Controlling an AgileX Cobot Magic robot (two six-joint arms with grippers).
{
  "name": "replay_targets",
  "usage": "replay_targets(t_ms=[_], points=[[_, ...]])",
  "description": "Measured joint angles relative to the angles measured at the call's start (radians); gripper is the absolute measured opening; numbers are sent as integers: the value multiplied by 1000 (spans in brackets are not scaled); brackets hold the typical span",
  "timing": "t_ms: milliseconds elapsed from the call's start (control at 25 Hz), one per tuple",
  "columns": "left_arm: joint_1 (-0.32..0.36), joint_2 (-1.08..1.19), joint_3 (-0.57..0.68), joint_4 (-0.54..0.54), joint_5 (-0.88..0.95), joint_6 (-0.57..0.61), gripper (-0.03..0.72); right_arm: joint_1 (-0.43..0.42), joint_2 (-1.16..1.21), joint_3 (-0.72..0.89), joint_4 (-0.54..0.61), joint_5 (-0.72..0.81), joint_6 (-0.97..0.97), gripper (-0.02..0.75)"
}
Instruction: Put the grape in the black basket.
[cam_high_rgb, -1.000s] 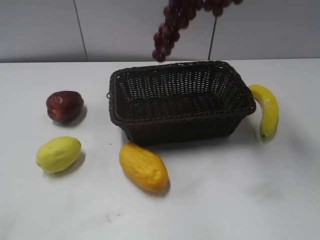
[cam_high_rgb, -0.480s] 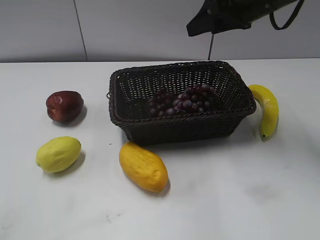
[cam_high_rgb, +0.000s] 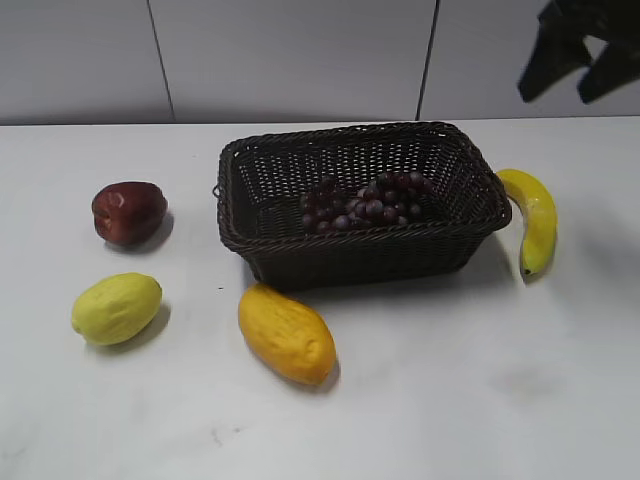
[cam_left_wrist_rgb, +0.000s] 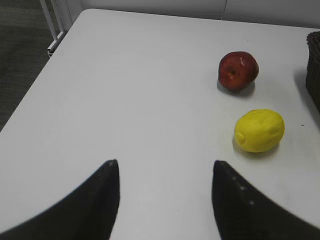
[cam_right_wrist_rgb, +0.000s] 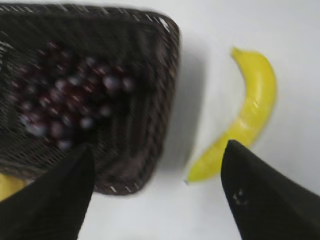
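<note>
The grape (cam_high_rgb: 365, 205), a bunch of small dark red and purple grapes, lies inside the black basket (cam_high_rgb: 262, 237) at mid table. It also shows blurred in the right wrist view (cam_right_wrist_rgb: 65, 105), inside the basket (cam_right_wrist_rgb: 167, 80). My right gripper (cam_high_rgb: 578, 62) is open and empty, high above the table at the upper right, apart from the basket; in its own view its jaws (cam_right_wrist_rgb: 157, 150) are spread wide. My left gripper (cam_left_wrist_rgb: 165, 165) is open and empty over bare table; it does not show in the exterior view.
A yellow banana (cam_high_rgb: 532, 218) lies right of the basket, also in the right wrist view (cam_right_wrist_rgb: 247, 117). A dark red apple (cam_high_rgb: 128, 211) and a yellow lemon-like fruit (cam_high_rgb: 116, 307) lie at left. A yellow-orange mango (cam_high_rgb: 286, 332) lies in front of the basket.
The grape hung above the basket a second ago and now lies inside it. My right gripper has let go of it and moved up and to the right.
</note>
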Motion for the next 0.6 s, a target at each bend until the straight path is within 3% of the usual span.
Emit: replay_targets(t_ms=[240,400,600], points=[[0,0,0,0,0,0,552,-9,-51,36,-203,87,85,583],[0,0,0,0,0,0,552,-9,-199,180,-228,88,130,575],[0,0,0,0,0,0,552,-9,-478,476,-217,66,137,574]])
